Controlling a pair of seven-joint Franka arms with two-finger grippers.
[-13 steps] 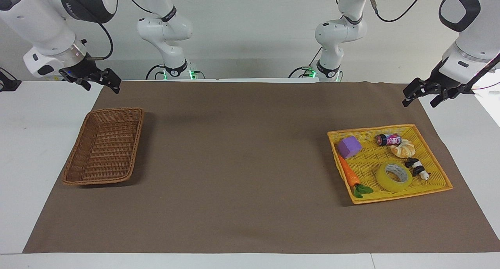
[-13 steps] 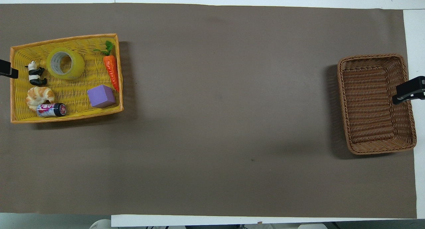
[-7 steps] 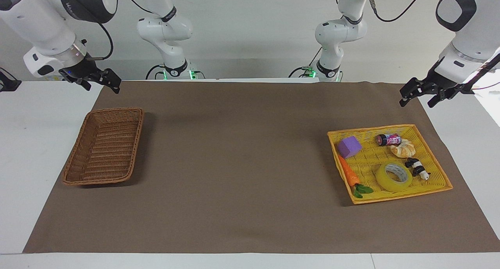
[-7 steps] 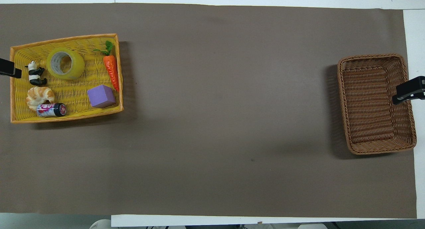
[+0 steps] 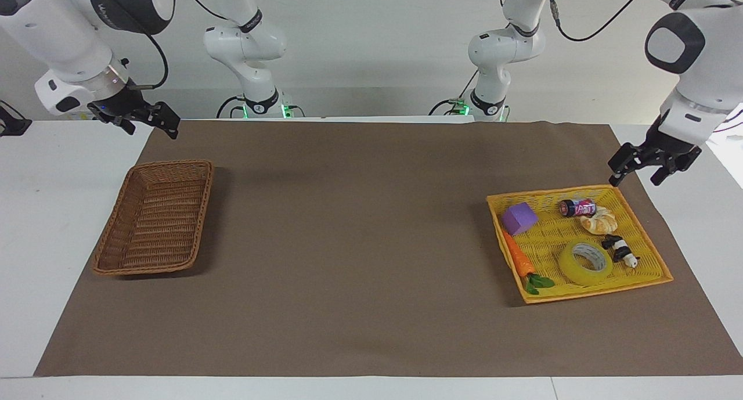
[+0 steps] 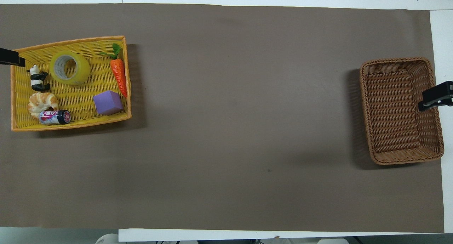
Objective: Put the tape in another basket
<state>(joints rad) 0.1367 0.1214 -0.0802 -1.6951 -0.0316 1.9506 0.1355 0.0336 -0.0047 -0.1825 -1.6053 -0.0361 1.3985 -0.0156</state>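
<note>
Brown cloth covers the white table (image 5: pixel 35 243). Toward the right arm's end sits the brown woven wicker rectangular basket (image 5: pixel 154 217), nothing in it; the right gripper (image 5: pixel 142 116) hangs above the cloth's corner by that basket, jaws wide apart and holding nothing, arm waiting. Toward the left arm's end lies the bright yellow flat woven tray (image 5: pixel 650 237), carrying a purple foam cube (image 5: pixel 518 217), an orange toy carrot (image 5: pixel 518 255), a small pink-labelled jar (image 5: pixel 576 207), a croissant (image 5: pixel 598 220), a panda figurine (image 5: pixel 620 251) and the wide roll of translucent yellow packing tape (image 5: pixel 584 263), flat near the tray's edge farthest from the robots. The left gripper (image 5: pixel 638 168) hovers above the tray's outer short side, jaws spread, empty, well apart from the tape. Judgement: approach step; descend vertically, one finger through the core, avoiding the panda.
</note>
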